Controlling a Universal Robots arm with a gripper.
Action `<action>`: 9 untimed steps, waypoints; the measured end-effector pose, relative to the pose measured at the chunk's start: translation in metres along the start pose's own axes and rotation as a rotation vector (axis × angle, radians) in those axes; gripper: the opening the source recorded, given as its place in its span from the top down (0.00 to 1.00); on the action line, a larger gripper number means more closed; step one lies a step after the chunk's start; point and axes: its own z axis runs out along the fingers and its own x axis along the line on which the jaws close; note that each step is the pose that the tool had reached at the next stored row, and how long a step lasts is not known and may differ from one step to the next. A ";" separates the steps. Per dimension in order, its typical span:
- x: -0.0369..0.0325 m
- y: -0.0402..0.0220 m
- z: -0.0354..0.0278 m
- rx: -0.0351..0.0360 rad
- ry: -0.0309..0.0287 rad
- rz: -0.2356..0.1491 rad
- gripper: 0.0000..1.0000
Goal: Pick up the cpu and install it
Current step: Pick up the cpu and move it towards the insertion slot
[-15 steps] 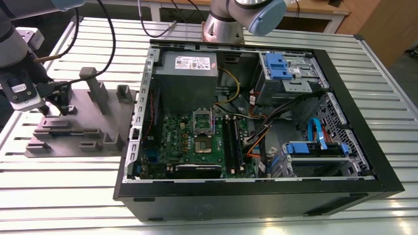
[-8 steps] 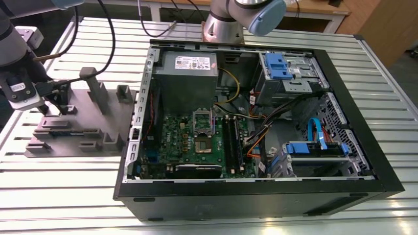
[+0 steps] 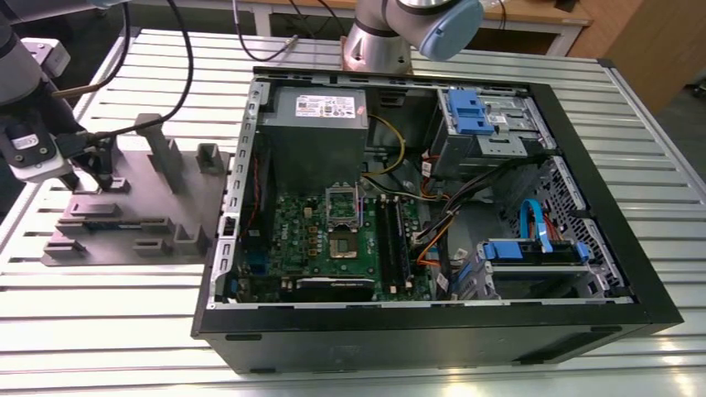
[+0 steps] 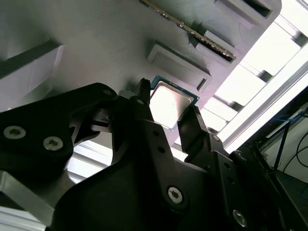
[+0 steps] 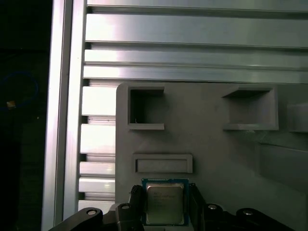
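Pick-up step: the gripper (image 5: 166,192) sits low over the grey fixture (image 3: 144,211) on the exterior view's left, well apart from the open case (image 3: 441,322). Its jaws appear clamped on two opposite edges of the cpu (image 5: 164,206) — the chip lies flat on the fixture, not yet raised. A lift would call for a straight, level pull — the socket (image 3: 344,240) is inside the case.

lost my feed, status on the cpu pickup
Gripper at cpu, grip unconfirmed. Cpu flat on grey tray, outside the case. Nothing else over it.
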 end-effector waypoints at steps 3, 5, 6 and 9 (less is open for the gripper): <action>0.0000 0.0002 -0.0035 0.0000 0.0000 0.000 0.53; 0.0000 0.0003 -0.0062 0.0000 0.0000 0.000 0.53; 0.0001 0.0004 -0.0073 0.0000 0.0000 0.000 0.53; 0.0001 0.0005 -0.0090 0.0000 0.0000 0.000 0.53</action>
